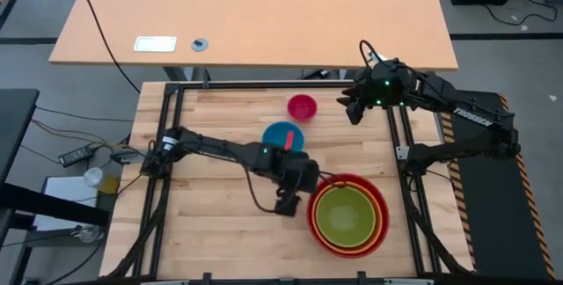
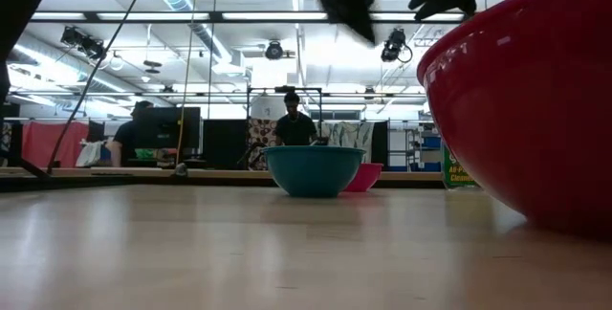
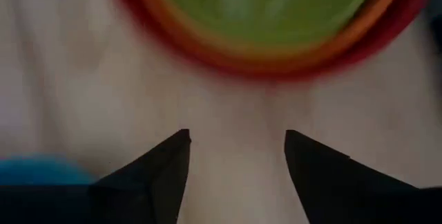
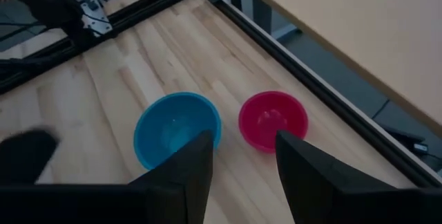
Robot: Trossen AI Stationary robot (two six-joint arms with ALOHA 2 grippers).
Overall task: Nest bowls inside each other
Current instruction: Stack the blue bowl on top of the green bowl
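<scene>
The lime green bowl (image 1: 346, 215) sits nested in the orange bowl (image 1: 376, 217), which sits in the large red bowl (image 1: 349, 181), at the table's near right. The blue bowl (image 1: 283, 135) and the small magenta bowl (image 1: 302, 106) each rest on their bases near the table's middle and far side. My left gripper (image 3: 235, 137) hangs open above bare wood just left of the stack (image 3: 269, 23), nothing between its fingers. My right gripper (image 4: 242, 137) hovers open at the far right (image 1: 354, 109), right of the magenta bowl (image 4: 273, 120) and the blue bowl (image 4: 176, 131).
A black metal frame (image 1: 264, 85) runs round the wooden table top. A light-brown desk (image 1: 264, 12) stands beyond the far edge. Bare wood lies at the near left (image 1: 220, 232). People stand in the room far behind the table (image 2: 292, 128).
</scene>
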